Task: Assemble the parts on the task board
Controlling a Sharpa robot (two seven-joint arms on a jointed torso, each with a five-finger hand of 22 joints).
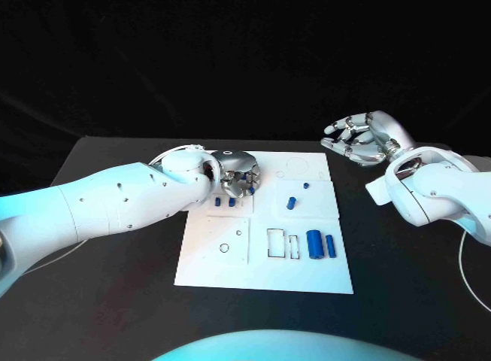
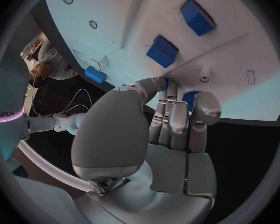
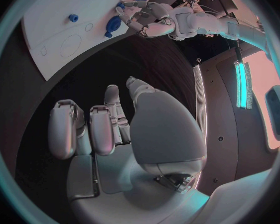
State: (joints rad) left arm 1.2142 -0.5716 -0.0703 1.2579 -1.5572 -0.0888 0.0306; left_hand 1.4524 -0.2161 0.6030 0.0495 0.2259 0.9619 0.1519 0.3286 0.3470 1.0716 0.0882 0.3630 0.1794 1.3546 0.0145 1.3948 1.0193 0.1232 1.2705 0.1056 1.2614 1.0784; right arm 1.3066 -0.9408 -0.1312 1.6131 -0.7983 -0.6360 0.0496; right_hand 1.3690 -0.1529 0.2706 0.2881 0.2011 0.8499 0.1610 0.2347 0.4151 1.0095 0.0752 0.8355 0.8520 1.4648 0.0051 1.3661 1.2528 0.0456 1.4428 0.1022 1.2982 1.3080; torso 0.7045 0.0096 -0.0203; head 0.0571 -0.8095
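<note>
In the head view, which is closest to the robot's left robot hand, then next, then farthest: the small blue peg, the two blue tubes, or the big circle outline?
1. Small blue peg, just beside the left robot hand.
2. Big circle outline, at the board's far edge.
3. Two blue tubes, near the board's front right.

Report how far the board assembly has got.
Early. Two cylinders lie in the board's near right section; two pegs are on the right-hand plate. The left hand reaches among blue parts at the far left. The right hand hovers off-board, holding nothing. Outlined slots remain unfilled.
</note>
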